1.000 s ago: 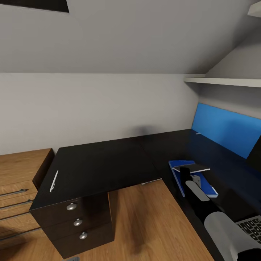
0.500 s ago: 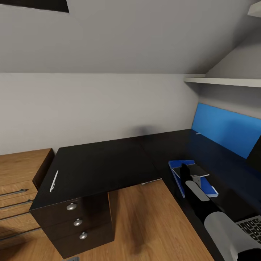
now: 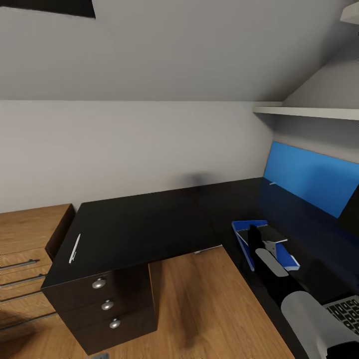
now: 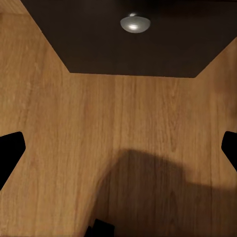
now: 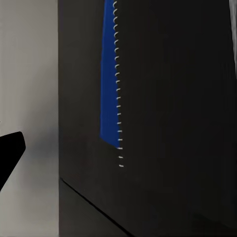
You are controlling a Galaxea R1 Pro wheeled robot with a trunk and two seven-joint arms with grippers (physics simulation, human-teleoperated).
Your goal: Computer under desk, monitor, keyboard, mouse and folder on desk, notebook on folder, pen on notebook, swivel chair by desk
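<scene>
Notebook (image 3: 268, 232) partly behind right gripper (image 3: 255, 233)

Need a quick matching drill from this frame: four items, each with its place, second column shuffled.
Items:
1. pen
2. folder
3. notebook
4. keyboard

Places:
A. lying on the blue folder
B. at the desk's left edge, above the drawer knobs
C. at the head view's lower right corner, beside the right arm
D. flat on the desk's right wing, under the grey notebook

Pairs: 1-B, 2-D, 3-A, 4-C
</scene>
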